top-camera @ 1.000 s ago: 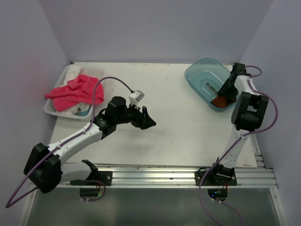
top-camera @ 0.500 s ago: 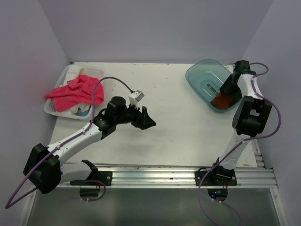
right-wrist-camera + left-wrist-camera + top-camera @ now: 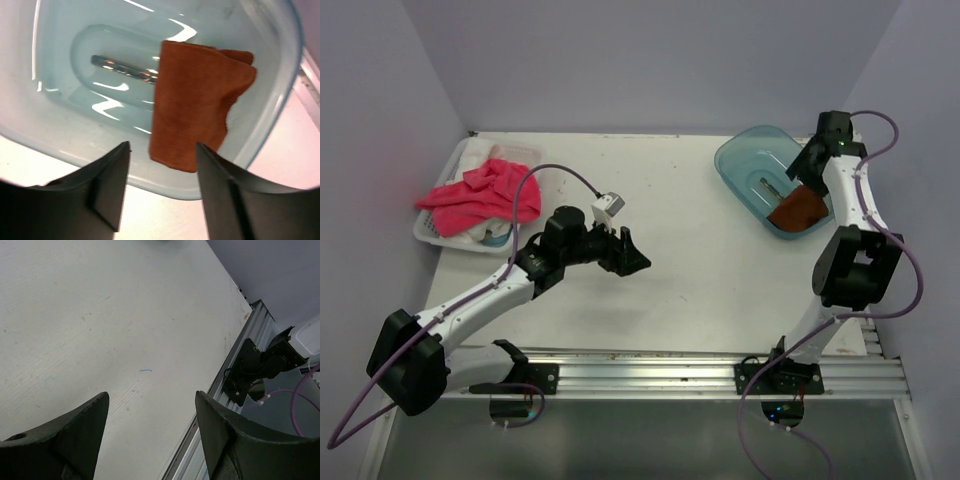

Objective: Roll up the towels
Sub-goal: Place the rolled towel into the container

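Clearance seemed the point of the step in hand. In the top view, the right claw (image 3: 805, 172) hung over the teal tub (image 3: 740, 160), and the rust-brown towel (image 3: 797, 210) lay in the tub's near end. I judged a straight lift best, so no finger would snag the cloth and loosen it. Well away from the tub, across the table (image 3: 700, 290), the white basket (image 3: 428, 230) carried the pink-red towel (image 3: 480, 193), unrolled and draped over its rim, with pale items beneath too small to identify. The left claw (image 3: 625, 252) hovered between basket and tub.

In the left wrist view, the left claw (image 3: 150, 397) stood spread and empty over the table (image 3: 100, 315), with no tub in sight.

In the right wrist view, the right claw (image 3: 162, 147) was spread, holding nothing, above the tub (image 3: 60, 135). The rust-brown towel (image 3: 200, 100) lay folded or rolled inside, beside a thin shiny strip (image 3: 120, 67).
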Robot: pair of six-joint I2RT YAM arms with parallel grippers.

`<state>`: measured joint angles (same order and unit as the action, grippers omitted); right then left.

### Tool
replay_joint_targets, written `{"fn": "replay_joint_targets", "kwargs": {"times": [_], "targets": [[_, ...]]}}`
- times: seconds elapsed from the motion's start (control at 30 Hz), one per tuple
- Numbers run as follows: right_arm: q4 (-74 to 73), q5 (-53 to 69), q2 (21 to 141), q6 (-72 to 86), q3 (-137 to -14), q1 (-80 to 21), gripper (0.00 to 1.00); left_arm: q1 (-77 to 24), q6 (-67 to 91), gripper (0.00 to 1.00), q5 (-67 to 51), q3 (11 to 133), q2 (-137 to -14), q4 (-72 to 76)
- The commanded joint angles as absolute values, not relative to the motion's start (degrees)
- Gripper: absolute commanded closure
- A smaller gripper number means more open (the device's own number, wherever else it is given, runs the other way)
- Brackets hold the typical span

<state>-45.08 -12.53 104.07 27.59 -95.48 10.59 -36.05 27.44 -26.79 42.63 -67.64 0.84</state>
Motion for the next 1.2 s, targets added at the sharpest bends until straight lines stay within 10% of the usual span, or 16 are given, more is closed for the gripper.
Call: {"fn": "replay_joint_targets", "kwargs": {"times": [0.0, 0.1, 0.6, 1.17], "targets": [[-44.2, -12.31, 107.56, 28.74, -99.74, 8.17, 0.45, -35.68, 27.6, 0.26, -27.16, 42.54, -66.97, 3.69], [-45.0, -9.94, 113.37, 29.09, -102.56, 8.09, 0.58, -35.68, 27.6, 0.26, -26.63, 42.72, -66.45, 3.34], [-46.14, -11.17, 117.16, 26.37, -100.28, 11.51, 0.6, -35.68, 28.39, 0.26, -27.86, 46.05, -69.87, 4.92], [-41.84, -0.44, 102.49, 26.55, -98.8, 3.09, 0.43, -35.68, 26.2, 0.26, -21.55, 50.7, -69.35, -2.43]]}}
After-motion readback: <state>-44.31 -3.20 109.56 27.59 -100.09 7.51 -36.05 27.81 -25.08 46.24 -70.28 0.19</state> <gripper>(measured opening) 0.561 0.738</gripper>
